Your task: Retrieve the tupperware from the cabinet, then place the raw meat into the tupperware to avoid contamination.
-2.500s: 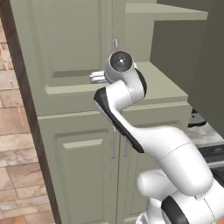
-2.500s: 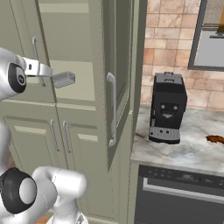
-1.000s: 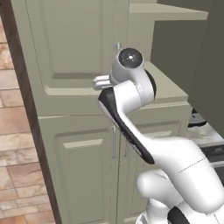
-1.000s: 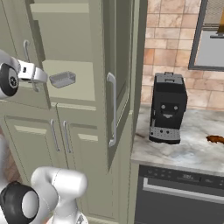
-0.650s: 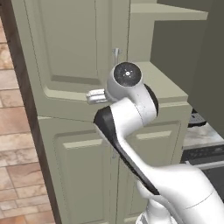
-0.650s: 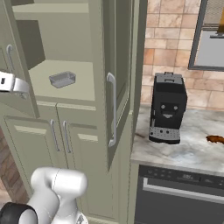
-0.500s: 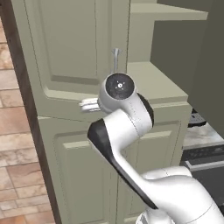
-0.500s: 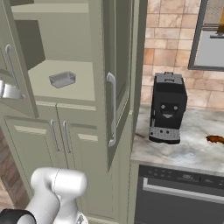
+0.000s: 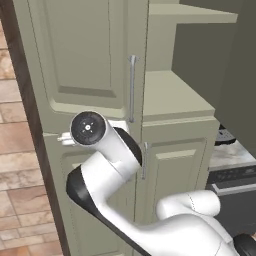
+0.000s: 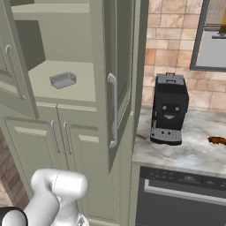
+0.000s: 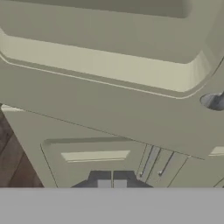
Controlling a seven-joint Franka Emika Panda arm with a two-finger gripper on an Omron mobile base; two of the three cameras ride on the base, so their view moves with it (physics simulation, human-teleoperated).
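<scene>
The tupperware (image 10: pixel 62 80), a small pale see-through box, sits on the middle shelf of the sage-green cabinet (image 10: pixel 66 128), whose two upper doors stand open. The raw meat (image 10: pixel 217 140) lies on the counter at the far right. In the hand view my gripper (image 11: pixel 111 183) is shut with nothing between its fingertips. It sits low, under the bottom edge of the open left door (image 11: pixel 109 105), and faces the lower cabinet doors (image 11: pixel 96 157). In the left base view my wrist (image 9: pixel 87 128) hangs in front of that left door (image 9: pixel 75 55), well left of the shelf (image 9: pixel 170 95).
A big black coffee machine (image 10: pixel 170 109) stands on the counter between the cabinet and the meat. The open right door (image 10: pixel 117 79) juts out toward me with its bar handle (image 10: pixel 114 110). A dark dishwasher front (image 10: pixel 185 194) sits below the counter.
My gripper and wrist have swung down and to the left, out of the right base view. The left upper door has opened wider, and the tupperware on the shelf is now unblocked.
</scene>
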